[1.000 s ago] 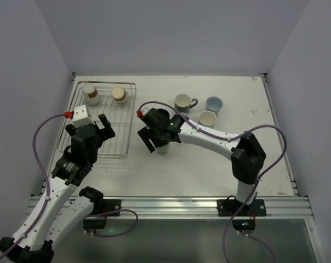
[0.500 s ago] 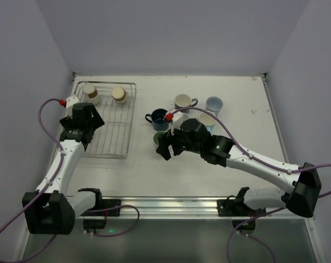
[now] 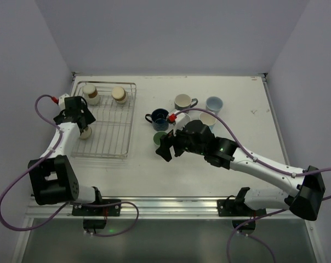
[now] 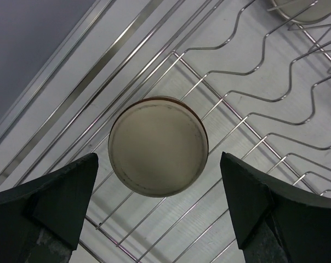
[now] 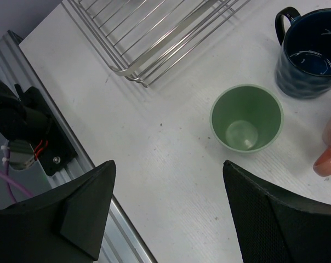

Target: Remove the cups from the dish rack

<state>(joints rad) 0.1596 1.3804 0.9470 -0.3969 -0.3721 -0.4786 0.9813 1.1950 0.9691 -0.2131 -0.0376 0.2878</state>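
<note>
A white table [image 3: 264,131] meets grey walls [image 3: 165,38], metal rail [image 3: 171,207] in front.

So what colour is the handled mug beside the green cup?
Navy blue: the handled mug shows best in the right wrist view.

Top camera sat high behind arm bases, faced 12 o'clock, distant, took in whole white table [image 3: 127,170]. Left wrist camera looked straight down, very close, on upturned beige round cup [image 4: 158,146] in silver wire-grid dish rack [image 4: 209,49], at top view's 9 o'clock. Right wrist camera hung farther off over small mint-green cup [image 5: 246,118]; rack corner at its 11 o'clock.
</note>
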